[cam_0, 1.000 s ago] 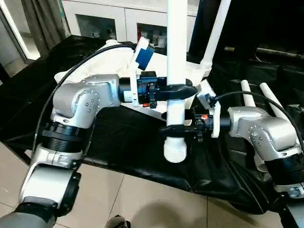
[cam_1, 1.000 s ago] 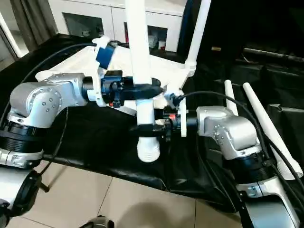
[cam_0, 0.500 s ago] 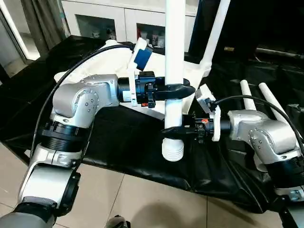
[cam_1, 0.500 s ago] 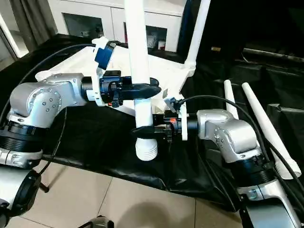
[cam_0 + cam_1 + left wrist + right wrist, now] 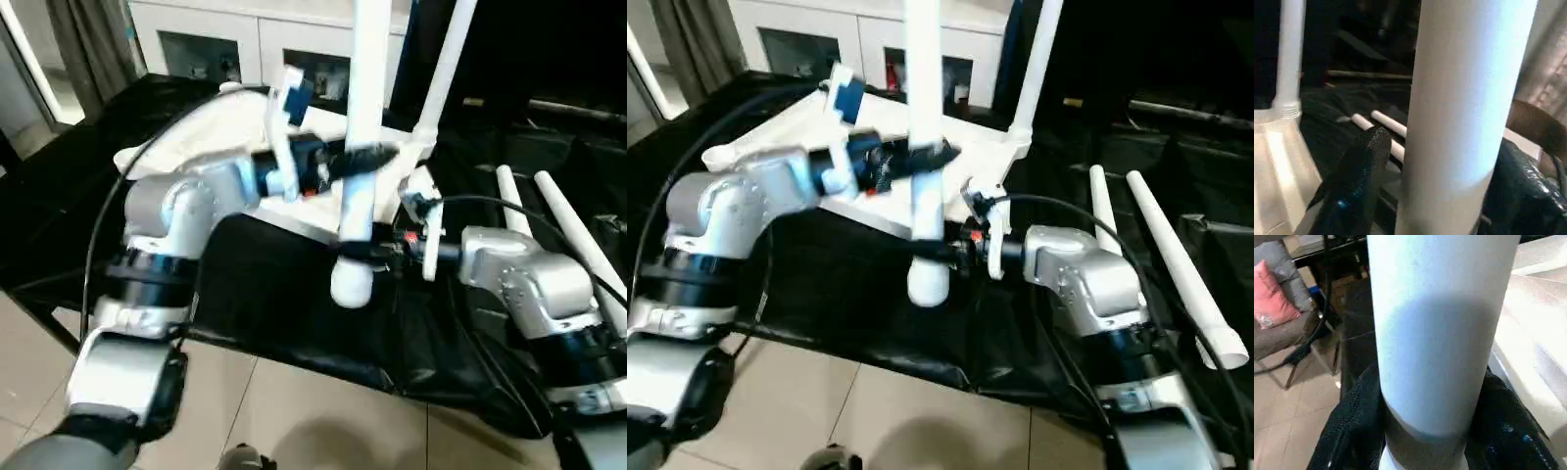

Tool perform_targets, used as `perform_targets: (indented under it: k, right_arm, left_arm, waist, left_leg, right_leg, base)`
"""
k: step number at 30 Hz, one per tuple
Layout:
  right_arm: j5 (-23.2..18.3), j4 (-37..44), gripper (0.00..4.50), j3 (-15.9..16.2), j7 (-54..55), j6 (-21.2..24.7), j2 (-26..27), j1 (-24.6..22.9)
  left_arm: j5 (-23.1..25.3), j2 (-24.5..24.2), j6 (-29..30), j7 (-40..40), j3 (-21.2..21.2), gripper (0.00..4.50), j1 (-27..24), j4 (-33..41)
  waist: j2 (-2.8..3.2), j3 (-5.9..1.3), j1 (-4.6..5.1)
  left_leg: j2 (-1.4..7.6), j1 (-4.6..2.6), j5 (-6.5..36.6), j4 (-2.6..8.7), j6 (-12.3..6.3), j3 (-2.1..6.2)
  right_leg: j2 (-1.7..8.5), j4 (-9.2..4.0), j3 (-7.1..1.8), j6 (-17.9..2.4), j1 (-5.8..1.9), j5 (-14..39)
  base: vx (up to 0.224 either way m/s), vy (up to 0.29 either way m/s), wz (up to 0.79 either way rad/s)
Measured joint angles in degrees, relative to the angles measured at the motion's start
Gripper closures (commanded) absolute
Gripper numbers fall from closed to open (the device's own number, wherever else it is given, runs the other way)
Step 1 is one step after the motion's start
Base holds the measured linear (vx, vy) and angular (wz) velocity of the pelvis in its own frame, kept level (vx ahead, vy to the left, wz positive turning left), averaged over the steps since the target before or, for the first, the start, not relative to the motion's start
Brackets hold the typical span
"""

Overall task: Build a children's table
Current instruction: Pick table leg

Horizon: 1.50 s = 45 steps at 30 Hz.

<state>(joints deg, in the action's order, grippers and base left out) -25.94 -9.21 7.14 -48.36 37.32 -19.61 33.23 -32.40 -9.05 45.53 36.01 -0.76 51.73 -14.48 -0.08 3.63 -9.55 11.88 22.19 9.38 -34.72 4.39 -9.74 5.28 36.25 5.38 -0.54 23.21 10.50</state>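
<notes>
A white leg stands upright over the front edge of the black-draped table. My right gripper is shut on its lower end, the black fingers pressed against both sides just above the ribbed tip. Higher up, my left gripper is open around the same leg. One of its fingers stands a little apart from the tube. The white tabletop lies underside up behind my left arm. Another leg stands fitted in its far right corner socket.
Two loose white legs lie side by side on the black cloth past my right forearm. White cabinets stand behind the table. Tiled floor shows below the table's front edge.
My left gripper has loosened on the leg and the left arm has swung towards the tabletop. The leg has risen slightly and now tilts a little, with the right gripper still clamped low on it.
</notes>
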Motion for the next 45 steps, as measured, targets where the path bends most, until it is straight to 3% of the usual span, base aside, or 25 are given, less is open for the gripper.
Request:
perform_targets:
  k: [3,6,9,15,23,26,33,45]
  right_arm:
    - [1.24,-0.01,2.63,-0.04,2.66,-0.44,1.59,0.00]
    - [1.72,-0.02,2.63,-0.05,4.04,-0.64,2.27,0.00]
    - [2.12,-0.09,2.63,-0.04,4.76,-0.84,2.83,0.00]
    - [2.04,-0.46,2.63,-0.05,5.34,-1.34,3.29,0.00]
    - [2.33,-0.47,2.63,-0.01,5.13,-2.35,3.34,0.00]
    - [2.17,-0.47,1.93,-0.07,4.14,-2.42,3.09,0.01]
    - [1.40,-0.45,1.41,-0.01,-0.48,-2.37,-0.50,1.40]
    - [1.54,-0.48,1.35,2.22,-4.67,0.10,-1.84,1.88]
  left_arm:
    - [0.13,2.04,1.05,-4.77,-1.26,1.95,0.00,0.33]
    - [0.14,2.92,1.56,-6.87,-1.65,1.97,0.00,0.98]
    - [0.38,3.40,1.88,-8.76,-1.92,2.32,0.00,1.28]
    - [1.43,3.10,1.97,-10.74,-2.71,2.60,0.00,1.47]
    - [2.36,2.48,1.71,-10.43,-1.92,2.67,-0.01,2.56]
    - [2.25,1.85,1.84,-9.23,-1.53,2.67,-0.01,2.94]
    - [2.35,0.39,2.43,-7.42,-0.77,2.68,0.00,2.98]
    - [2.86,0.15,2.40,-4.67,2.94,2.68,-0.02,5.24]
  waist:
    - [0.00,0.00,0.00]
    - [0.00,0.00,-0.01]
    - [0.00,0.00,0.01]
    - [0.00,0.00,0.01]
    - [0.00,0.00,0.00]
    - [0.00,0.00,0.01]
    - [0.00,0.00,-0.12]
    - [-0.03,0.02,-0.03]
  left_leg:
    - [0.00,0.01,0.00,0.00,0.00,0.01]
    - [0.00,0.01,0.00,0.00,0.00,0.00]
    - [0.00,0.01,0.00,0.00,0.00,0.00]
    - [0.00,0.01,0.00,0.00,0.00,0.01]
    - [0.00,0.01,0.00,0.00,0.00,0.01]
    - [0.00,0.01,0.00,0.01,0.00,0.01]
    - [0.00,0.01,0.00,0.00,0.00,0.00]
    - [0.00,0.00,0.00,0.00,0.00,0.00]
  right_leg:
    - [0.00,-0.01,0.00,0.00,0.00,0.00]
    - [0.00,-0.02,0.00,0.00,0.00,0.00]
    - [0.00,-0.02,0.00,0.00,0.00,0.00]
    - [0.00,-0.02,0.00,0.03,0.00,-0.02]
    - [0.00,-0.04,0.00,0.04,0.00,-0.02]
    - [0.00,-0.04,0.00,0.04,0.00,-0.02]
    - [0.00,-0.04,0.00,0.04,-0.01,-0.02]
    - [0.00,-0.04,0.00,0.04,-0.01,-0.03]
  base:
    - [0.000,0.000,0.00]
    - [0.000,0.000,0.00]
    - [0.000,0.000,0.00]
    - [0.000,0.000,0.00]
    - [0.000,0.000,0.00]
    - [0.000,0.000,0.00]
    - [0.000,0.000,0.00]
    - [0.000,0.000,0.00]
